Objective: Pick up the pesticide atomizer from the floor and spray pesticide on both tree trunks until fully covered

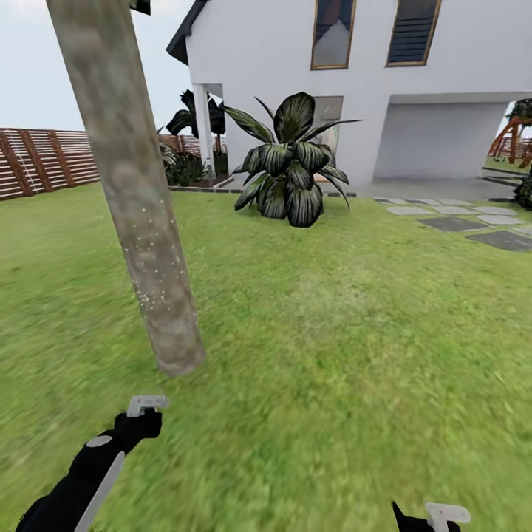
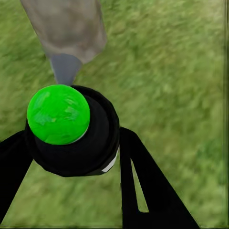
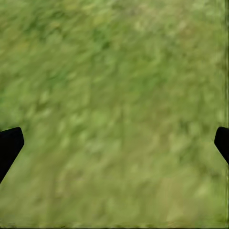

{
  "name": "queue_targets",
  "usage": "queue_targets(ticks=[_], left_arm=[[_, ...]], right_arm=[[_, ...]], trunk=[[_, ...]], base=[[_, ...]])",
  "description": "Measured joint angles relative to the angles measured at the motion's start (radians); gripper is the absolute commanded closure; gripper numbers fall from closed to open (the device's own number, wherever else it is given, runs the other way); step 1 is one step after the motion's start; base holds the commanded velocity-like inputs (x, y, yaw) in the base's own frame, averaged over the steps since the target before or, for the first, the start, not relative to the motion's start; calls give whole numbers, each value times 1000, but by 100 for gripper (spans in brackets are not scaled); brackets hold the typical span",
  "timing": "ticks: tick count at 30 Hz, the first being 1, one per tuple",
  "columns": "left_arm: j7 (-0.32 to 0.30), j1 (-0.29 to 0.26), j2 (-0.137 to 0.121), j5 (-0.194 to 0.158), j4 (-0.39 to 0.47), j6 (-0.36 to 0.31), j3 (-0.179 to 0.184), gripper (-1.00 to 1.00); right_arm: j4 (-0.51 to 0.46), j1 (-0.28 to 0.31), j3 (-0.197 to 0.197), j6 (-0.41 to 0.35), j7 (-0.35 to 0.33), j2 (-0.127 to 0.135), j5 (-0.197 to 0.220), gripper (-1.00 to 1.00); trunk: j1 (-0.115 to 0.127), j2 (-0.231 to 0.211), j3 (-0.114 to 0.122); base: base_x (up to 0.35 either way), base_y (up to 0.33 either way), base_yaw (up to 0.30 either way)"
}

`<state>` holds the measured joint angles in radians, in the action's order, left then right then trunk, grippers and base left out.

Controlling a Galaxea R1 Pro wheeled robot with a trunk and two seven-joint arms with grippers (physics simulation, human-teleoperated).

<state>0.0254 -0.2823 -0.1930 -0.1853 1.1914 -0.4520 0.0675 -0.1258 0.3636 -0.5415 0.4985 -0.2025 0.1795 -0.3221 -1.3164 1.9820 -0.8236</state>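
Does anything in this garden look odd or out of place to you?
The tree trunk leans instead of standing straight, though the camera's angle may cause that. White specks dot its lower bark. In the left wrist view, the left gripper holds a dark sprayer with a bright green cap.

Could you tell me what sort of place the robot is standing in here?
Most likely a house's garden: a wide green lawn, a brown slatted fence, a thick tree trunk and a white house behind.
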Motion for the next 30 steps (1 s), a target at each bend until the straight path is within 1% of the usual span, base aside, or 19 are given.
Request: queue_targets(ticks=[2, 5, 8, 10, 13, 15, 16, 17, 18, 19, 20, 21, 22, 24, 25, 27, 28, 29, 30], left_arm=[[-1, 0, 0, 0, -22, 26, 0, 100], [-1, 0, 0, 1, -34, 39, 0, 100], [-1, 0, 0, 1, -36, 42, 1, 100], [-1, 0, 2, -1, -36, 48, 11, 100], [-3, 0, 5, -1, -38, 102, 18, 100], [-29, -1, 3, -1, -60, 139, 19, 100], [-65, -2, 2, 0, -71, 148, 18, 100], [-109, -6, 1, 9, -90, 153, 17, 100], [-155, -11, -1, 34, -128, 156, 14, 100], [-222, -16, -5, 73, -190, 162, 14, 100], [-273, -17, -7, 105, -238, 173, 14, 100], [-323, -20, -7, 138, -272, 188, 14, 100], [-395, -28, -7, 202, -297, 202, 14, 100], [-497, -38, -6, 301, -310, 219, 16, 100], [-548, -40, -3, 348, -312, 250, 18, 100], [-638, -40, 0, 425, -318, 361, 20, 100], [-688, -40, -1, 454, -334, 394, 18, 100], [-740, -41, -4, 471, -355, 412, 16, 100], [-792, -42, -5, 480, -379, 422, 15, 100]], right_arm=[[0, 0, 0, 0, 0, 0, 0, -100], [0, 0, 0, 0, 0, 0, 0, -100], [-1, 0, 0, 0, 0, 0, 1, -100], [-1, 0, 0, 0, 0, 0, 1, -100], [-1, 0, 0, 0, 2, -2, 3, -100], [-1, 0, -1, 0, 3, -5, 4, -100], [-1, 0, -1, 0, 3, -7, 5, -100], [-1, 0, 0, 0, 3, -10, 5, -100], [-4, 0, 3, 0, 2, -32, 2, -100], [-17, 0, 5, 1, 1, -69, 0, -100], [-44, 1, 7, 0, -1, -92, -6, -100], [-82, 1, 30, -1, -3, -113, -30, -100], [-130, 8, 93, -3, -3, -147, -96, -100], [-178, 36, 168, -7, -5, -196, -179, -100], [-192, 58, 203, -14, -7, -210, -218, -100], [-203, 114, 278, -53, -17, -221, -293, -100], [-206, 144, 308, -77, -60, -224, -314, -100], [-210, 168, 324, -92, -128, -224, -326, -100], [-224, 188, 332, -100, -213, -222, -333, -100]], trunk=[[0, 0, 1], [0, 0, 3], [0, 0, 5], [0, 0, 5], [0, 0, 5], [0, 0, 5], [0, 0, 5], [0, 0, 5], [0, 0, 5], [0, 0, 5], [0, 0, 5], [0, 0, 5], [0, 0, 5], [0, 0, 5], [0, 0, 5], [0, 0, 5], [0, 0, 5], [0, 0, 5], [0, 0, 5]], base=[[-337, 104, -271], [-337, 123, -241], [-337, 128, -64], [-248, 101, -11], [-56, 24, -2], [-10, 4, 0], [-3, 1, 0], [-2, 1, 0], [0, 0, 0], [0, 0, 0], [0, 0, 0], [0, 0, 0], [0, 0, 0], [0, 0, 0], [0, 0, 0], [0, 0, 0], [0, 0, 0], [0, 0, 0], [0, 0, 0]])
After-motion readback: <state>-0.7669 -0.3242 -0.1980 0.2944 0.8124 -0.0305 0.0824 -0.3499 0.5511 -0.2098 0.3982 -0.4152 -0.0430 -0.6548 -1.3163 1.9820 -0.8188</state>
